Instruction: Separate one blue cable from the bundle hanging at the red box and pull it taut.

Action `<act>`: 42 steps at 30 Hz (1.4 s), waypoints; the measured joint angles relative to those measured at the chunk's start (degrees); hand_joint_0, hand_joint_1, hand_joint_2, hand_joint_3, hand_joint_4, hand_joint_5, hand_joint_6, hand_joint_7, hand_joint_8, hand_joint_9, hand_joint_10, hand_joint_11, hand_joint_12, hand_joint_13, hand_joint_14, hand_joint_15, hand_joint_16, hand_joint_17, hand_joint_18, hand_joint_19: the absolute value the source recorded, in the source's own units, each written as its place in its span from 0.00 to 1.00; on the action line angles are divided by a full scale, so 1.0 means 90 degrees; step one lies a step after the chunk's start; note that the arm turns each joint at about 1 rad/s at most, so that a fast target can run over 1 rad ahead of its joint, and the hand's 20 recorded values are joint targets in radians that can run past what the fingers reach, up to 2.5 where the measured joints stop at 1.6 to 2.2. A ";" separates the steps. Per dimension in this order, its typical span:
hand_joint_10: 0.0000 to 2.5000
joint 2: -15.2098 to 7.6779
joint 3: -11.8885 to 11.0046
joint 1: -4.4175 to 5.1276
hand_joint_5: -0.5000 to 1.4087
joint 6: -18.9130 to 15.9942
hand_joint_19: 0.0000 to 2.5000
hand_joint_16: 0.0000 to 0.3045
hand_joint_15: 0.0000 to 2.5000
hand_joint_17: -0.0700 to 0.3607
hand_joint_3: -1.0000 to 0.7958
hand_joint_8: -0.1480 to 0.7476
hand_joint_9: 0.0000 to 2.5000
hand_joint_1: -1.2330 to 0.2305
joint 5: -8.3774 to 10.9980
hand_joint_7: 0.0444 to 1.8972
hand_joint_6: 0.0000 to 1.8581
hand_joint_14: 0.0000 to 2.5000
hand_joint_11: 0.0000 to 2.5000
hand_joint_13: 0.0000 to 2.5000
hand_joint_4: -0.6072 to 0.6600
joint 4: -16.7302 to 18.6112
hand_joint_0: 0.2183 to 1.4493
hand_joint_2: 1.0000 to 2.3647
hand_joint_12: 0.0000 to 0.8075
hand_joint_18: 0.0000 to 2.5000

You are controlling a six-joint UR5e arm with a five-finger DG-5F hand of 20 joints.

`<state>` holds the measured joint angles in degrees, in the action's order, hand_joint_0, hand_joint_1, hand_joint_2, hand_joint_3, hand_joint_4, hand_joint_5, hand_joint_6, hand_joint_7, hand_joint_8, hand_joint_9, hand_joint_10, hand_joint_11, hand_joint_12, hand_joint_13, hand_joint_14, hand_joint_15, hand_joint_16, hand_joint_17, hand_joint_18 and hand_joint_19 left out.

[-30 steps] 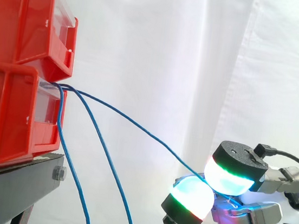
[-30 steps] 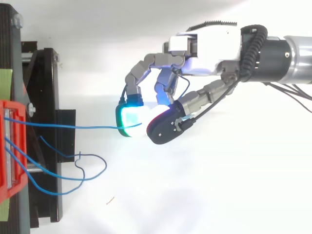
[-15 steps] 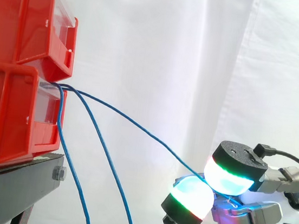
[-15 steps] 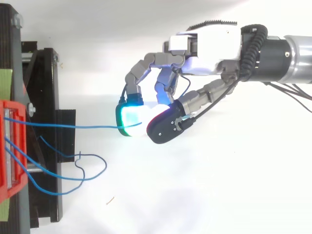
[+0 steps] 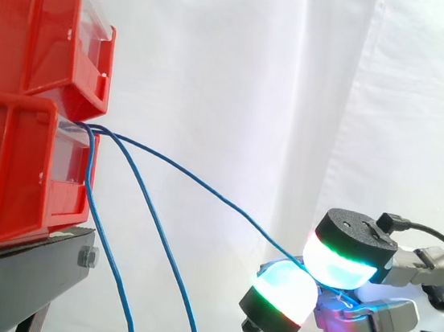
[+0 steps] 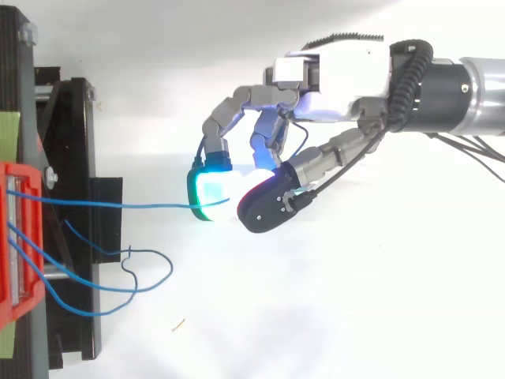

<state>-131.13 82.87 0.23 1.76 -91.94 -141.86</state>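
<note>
Two red bins (image 5: 27, 102) are stacked on a black stand (image 5: 14, 278) at the left. Three blue cables leave the lower bin's front. One blue cable (image 5: 203, 188) runs out to the right and down, nearly straight, into my hand (image 6: 331, 75). My hand is shut on that cable, pinching it between two glowing fingertips (image 5: 340, 261) at the lower right of the side view. The other two blue cables (image 5: 136, 236) hang slack below the bin and loop over the stand (image 6: 134, 272) in the top view.
A white curtain (image 5: 297, 78) forms the backdrop. The arm (image 6: 465, 87) comes in from the right over a white floor. A small sliver of debris (image 6: 179, 324) lies on the floor near the stand.
</note>
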 measured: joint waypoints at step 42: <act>0.29 0.0000 0.0002 -0.0001 0.16 0.0000 0.39 0.15 0.61 0.41 0.46 0.54 0.46 0.29 0.0001 0.48 0.48 0.00 0.54 0.56 0.57 0.0000 0.38 0.01 0.45 0.45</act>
<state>-131.13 82.88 0.22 1.76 -91.93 -141.86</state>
